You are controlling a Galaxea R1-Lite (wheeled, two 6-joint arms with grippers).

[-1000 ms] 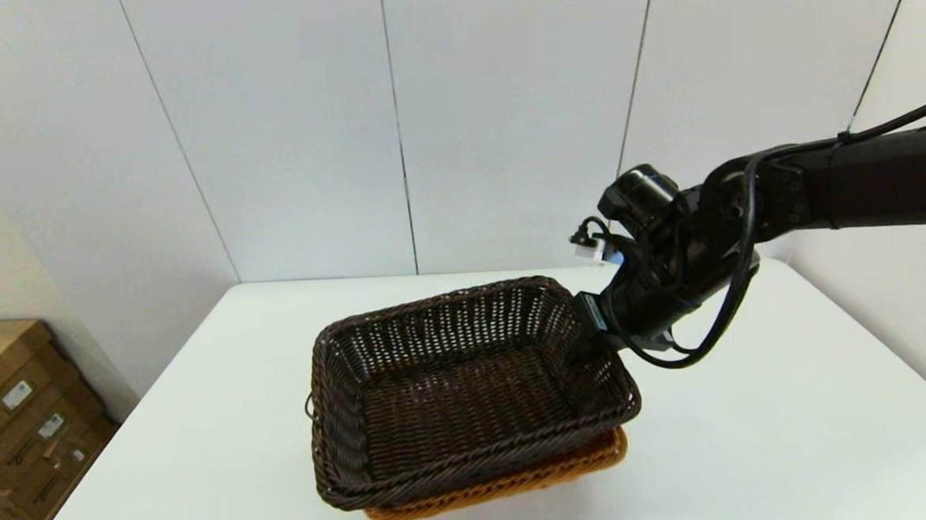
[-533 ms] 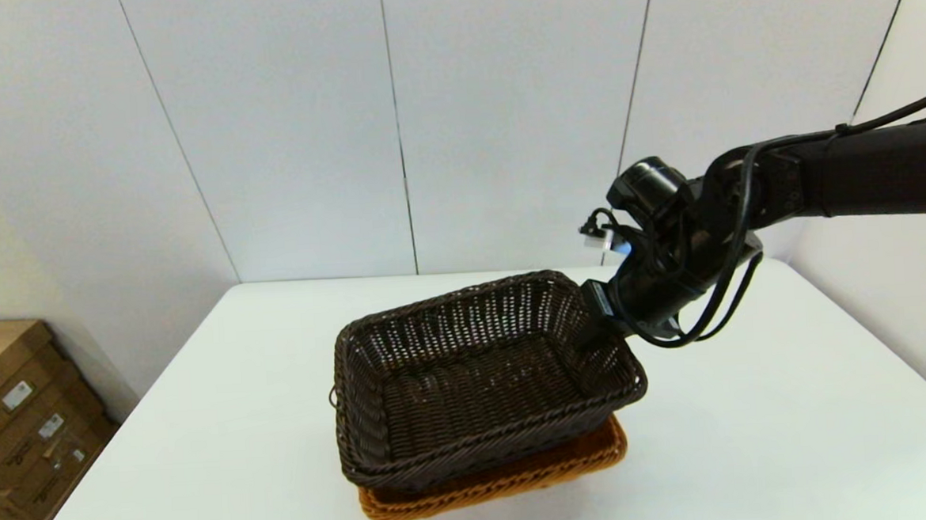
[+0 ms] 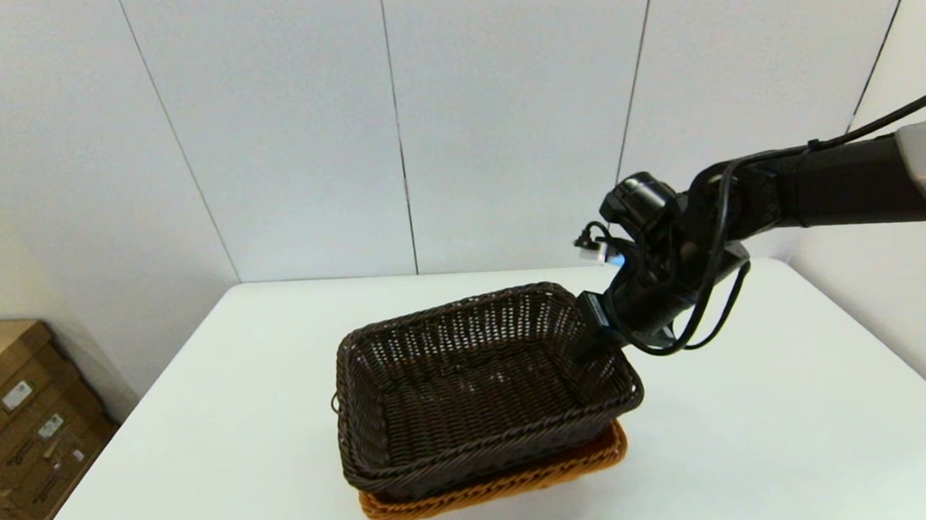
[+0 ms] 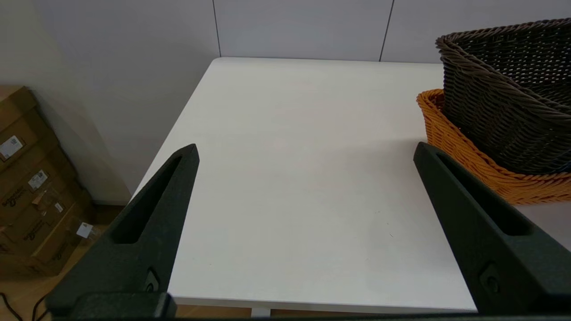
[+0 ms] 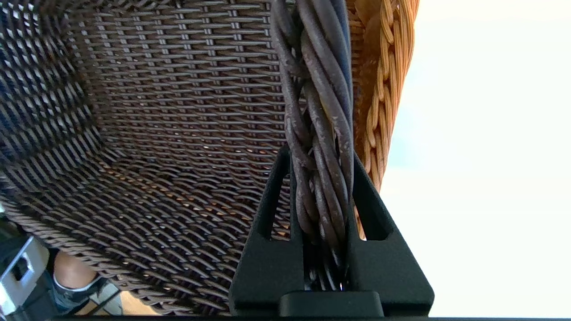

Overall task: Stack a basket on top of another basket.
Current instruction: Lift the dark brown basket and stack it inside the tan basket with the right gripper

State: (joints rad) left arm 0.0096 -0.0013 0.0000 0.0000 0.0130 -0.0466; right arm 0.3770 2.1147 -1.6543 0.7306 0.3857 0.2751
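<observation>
On the white table (image 3: 757, 419), our right gripper (image 3: 586, 347) clamps the rim of the dark basket (image 3: 478, 394), which sits partly nested and tilted in the orange-tan basket (image 3: 522, 479), leaving seating and release; our left gripper (image 4: 303, 151) hangs wide apart, idle.

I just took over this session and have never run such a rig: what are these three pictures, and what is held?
The wide picture comes from the robot's head camera, looking down at a white table. The other two come from cameras on each wrist. The right gripper has its jaws shut on the braided rim of the dark brown basket, which sits in the orange-tan basket but tilted, its right end higher. The left gripper hangs open above the table's left part, holding nothing. Cardboard boxes stand on the floor beyond the table.
</observation>
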